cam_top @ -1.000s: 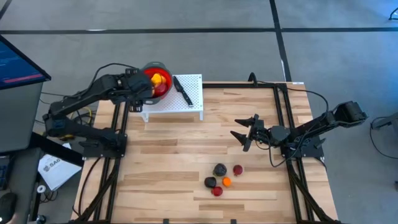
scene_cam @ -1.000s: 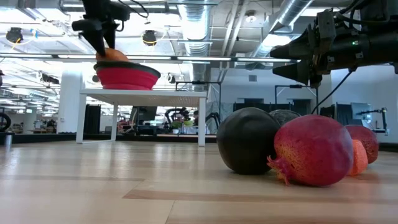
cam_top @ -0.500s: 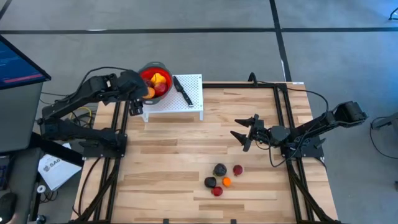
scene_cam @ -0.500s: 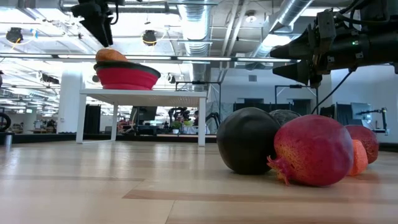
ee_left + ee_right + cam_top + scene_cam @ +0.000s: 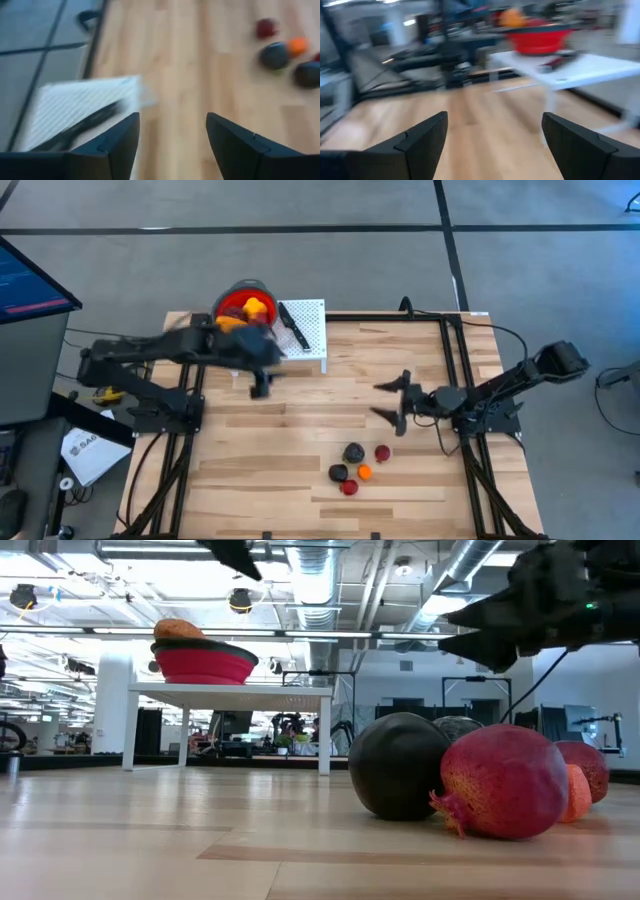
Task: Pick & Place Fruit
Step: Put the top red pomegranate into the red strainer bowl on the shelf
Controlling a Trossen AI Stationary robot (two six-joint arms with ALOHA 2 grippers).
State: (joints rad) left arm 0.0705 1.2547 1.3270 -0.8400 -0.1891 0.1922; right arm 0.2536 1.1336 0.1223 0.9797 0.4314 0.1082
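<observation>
While the left tool [image 5: 261,380], fingers apart and empty, hangs just off the white stand [image 5: 310,330], the right tool [image 5: 390,400] gapes wide beyond it; five fruits [image 5: 355,465] cluster on the worktop [image 5: 270,460], more in the bowl [image 5: 240,308] on the stand.

Fruit, toy, two lots.

Lot one: five pieces clustered on the bare wood, touching or nearly so. Dark grey-black fruit [image 5: 353,452]; red fruit [image 5: 383,452] just beside it; black fruit [image 5: 339,472]; small orange fruit [image 5: 365,472]; dark red pomegranate [image 5: 349,487].

Lot two: heaped on the raised stand. Yellow fruit [image 5: 254,307], orange fruit [image 5: 229,323], red fruit [image 5: 230,304].
</observation>
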